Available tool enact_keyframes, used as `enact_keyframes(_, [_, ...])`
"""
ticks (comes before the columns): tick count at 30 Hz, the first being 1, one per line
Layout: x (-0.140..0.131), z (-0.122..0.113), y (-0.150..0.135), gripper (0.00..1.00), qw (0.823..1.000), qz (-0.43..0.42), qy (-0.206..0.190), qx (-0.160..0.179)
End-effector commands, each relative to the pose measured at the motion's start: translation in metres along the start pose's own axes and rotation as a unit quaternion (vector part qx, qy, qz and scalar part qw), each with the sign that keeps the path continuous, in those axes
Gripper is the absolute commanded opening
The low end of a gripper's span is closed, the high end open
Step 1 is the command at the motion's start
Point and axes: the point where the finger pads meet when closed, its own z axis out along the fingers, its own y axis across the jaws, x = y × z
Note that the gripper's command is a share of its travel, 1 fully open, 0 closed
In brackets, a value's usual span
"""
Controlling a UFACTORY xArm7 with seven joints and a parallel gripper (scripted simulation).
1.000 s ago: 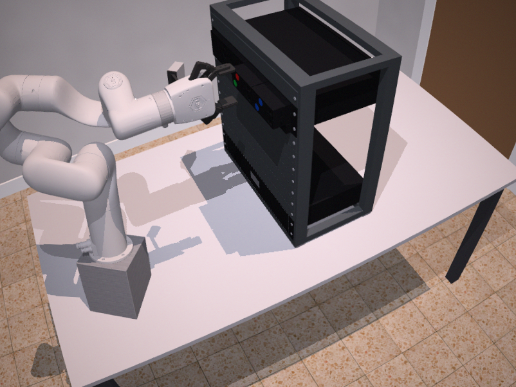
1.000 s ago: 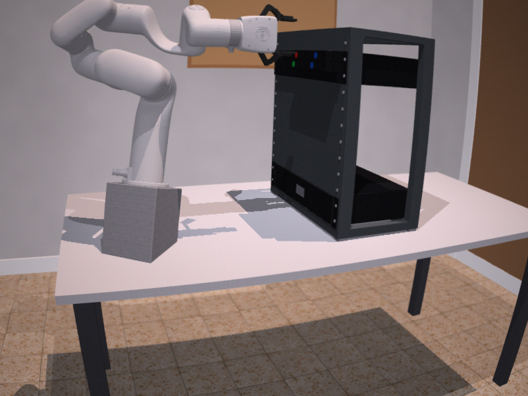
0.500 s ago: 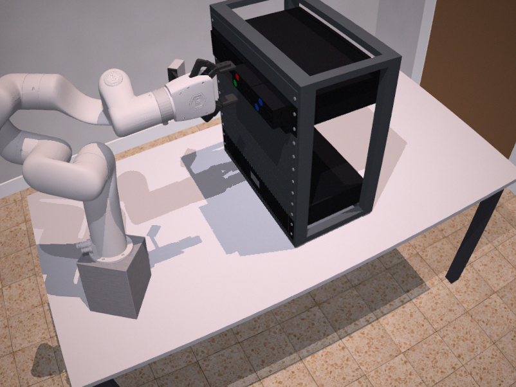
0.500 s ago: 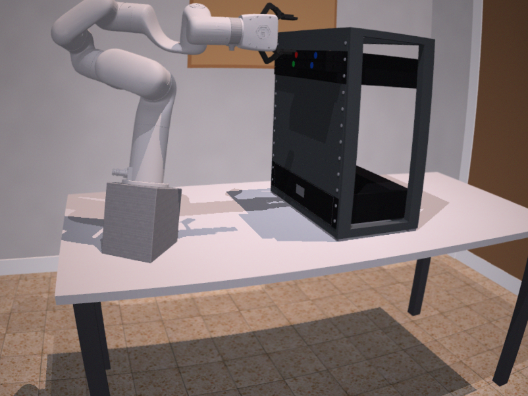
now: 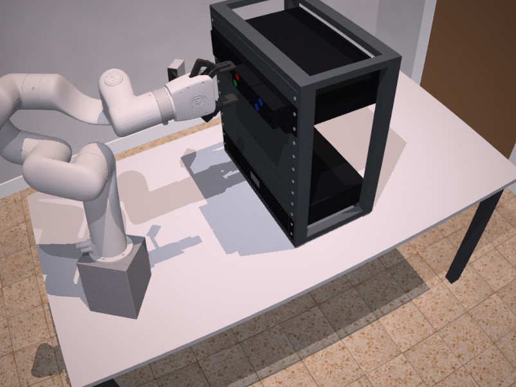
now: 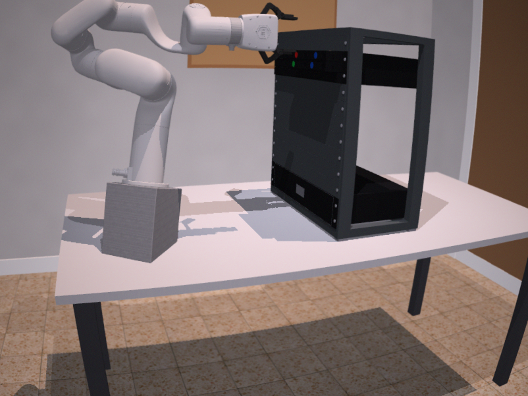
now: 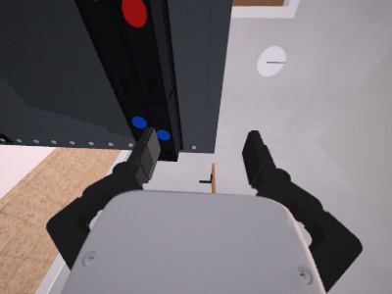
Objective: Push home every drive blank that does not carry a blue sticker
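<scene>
Wide open and holding nothing, the gripper (image 5: 222, 83) stood at the top left corner of the rack (image 5: 303, 137), its dark fingers spread as far as they go. From the arm's own camera one finger lay just in front of the chassis face, beside the two blue stickers (image 7: 139, 122), while the other hung out past the rack's edge against the grey wall; whether the near finger touched the front, I could not tell. That close view also caught the red sticker (image 7: 134, 12) large at the top, with only a sliver of green at the frame's edge.

From above, all four dots showed together: red sticker over green sticker (image 5: 235, 83) nearest the hand, the blue pair further along, on blanks that stood out from the storage chassis (image 5: 275, 110). The side view showed the hand level with the rack's top bar and the arm's grey pedestal (image 6: 164, 238) well apart from the rack on the table (image 6: 264, 272).
</scene>
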Motion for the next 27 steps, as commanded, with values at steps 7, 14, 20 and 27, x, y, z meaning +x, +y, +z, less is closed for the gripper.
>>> enact_keyframes(7, [0.0003,0.0001,0.0016,1.0,1.0,0.0,0.0,-0.001])
enact_keyframes(14, [0.0003,0.0001,0.0016,1.0,1.0,0.0,0.0,-0.001])
enact_keyframes(20, [0.0003,0.0001,0.0016,1.0,1.0,0.0,0.0,-0.001])
enact_keyframes(27, [-0.0025,0.0005,-0.0045,1.0,1.0,0.0,0.0,-0.001])
